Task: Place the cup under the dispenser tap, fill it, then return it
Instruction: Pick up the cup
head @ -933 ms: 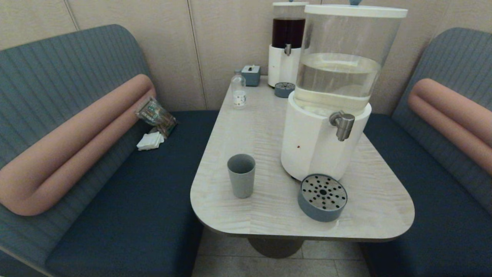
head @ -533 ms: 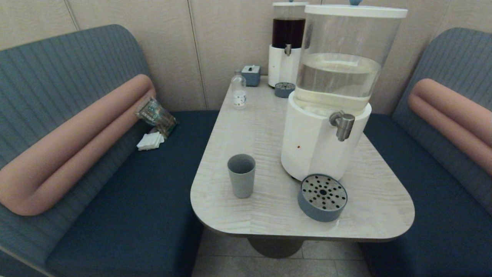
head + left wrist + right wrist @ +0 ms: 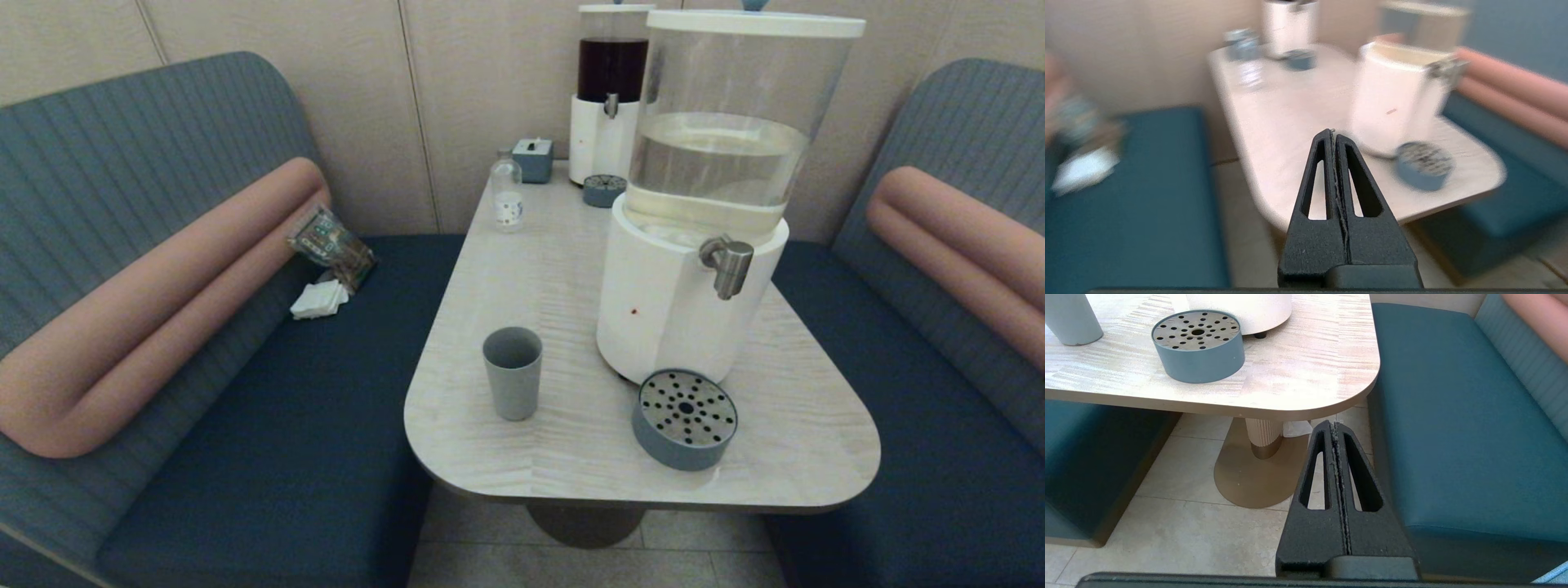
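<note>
The grey-blue cup [image 3: 513,371] stands upright and empty on the table's near left part, well left of the steel tap [image 3: 727,263] on the big clear-liquid dispenser [image 3: 694,302]. Its base shows in the right wrist view as the cup [image 3: 1069,318]. No arm shows in the head view. My left gripper [image 3: 1333,134] is shut on nothing, off the table's near left edge; the cup is hidden behind it in the left wrist view. My right gripper [image 3: 1335,424] is shut on nothing, low over the floor by the table's near right corner.
A low round grey drip tray [image 3: 684,419] with a perforated top sits below the tap. At the far end stand a dark-red dispenser [image 3: 608,90], a small tray [image 3: 604,190], a bottle [image 3: 507,196] and a small box [image 3: 533,158]. Blue benches [image 3: 269,457] flank the table [image 3: 522,269].
Nothing has moved in the head view; cup, tray and dispensers stand where they were.
</note>
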Robot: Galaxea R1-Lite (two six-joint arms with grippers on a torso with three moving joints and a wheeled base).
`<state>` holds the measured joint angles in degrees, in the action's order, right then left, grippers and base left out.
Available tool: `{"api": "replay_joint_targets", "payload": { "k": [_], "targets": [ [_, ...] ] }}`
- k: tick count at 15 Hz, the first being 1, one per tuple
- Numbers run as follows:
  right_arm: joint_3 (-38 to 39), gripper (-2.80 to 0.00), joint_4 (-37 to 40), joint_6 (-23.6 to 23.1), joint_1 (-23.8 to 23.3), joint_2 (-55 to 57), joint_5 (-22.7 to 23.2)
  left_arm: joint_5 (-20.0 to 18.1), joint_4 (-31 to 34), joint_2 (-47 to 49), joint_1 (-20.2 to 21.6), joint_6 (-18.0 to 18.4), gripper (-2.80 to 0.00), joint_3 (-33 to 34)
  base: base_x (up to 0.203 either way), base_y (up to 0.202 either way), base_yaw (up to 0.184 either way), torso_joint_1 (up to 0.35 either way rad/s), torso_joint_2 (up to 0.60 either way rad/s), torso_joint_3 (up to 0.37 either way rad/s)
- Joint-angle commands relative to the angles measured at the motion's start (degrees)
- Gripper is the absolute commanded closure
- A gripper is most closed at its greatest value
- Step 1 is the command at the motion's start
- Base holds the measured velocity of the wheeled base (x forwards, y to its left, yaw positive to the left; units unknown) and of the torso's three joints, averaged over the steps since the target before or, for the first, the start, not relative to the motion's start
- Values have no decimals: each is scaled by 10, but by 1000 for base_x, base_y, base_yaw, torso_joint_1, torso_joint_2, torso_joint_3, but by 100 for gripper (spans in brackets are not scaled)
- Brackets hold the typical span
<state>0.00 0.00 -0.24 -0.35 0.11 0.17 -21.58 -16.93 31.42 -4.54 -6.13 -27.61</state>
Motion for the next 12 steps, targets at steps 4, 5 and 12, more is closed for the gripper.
{"api": "replay_joint_targets", "payload": {
  "k": [4, 5, 12],
  "targets": [
    [1, 0, 0, 0, 0, 1, 0, -119, -263, 248, -7, 0, 0, 66, 0, 0, 0, 0, 0, 0],
    [1, 0, 0, 0, 0, 1, 0, -130, -307, 281, -7, 1, 0, 80, 0, 0, 0, 0, 0, 0],
    [0, 0, 0, 0, 0, 1, 0, -174, -614, 575, -5, 22, -280, 93, 0, 0, 0, 0, 0, 0]
  ]
}}
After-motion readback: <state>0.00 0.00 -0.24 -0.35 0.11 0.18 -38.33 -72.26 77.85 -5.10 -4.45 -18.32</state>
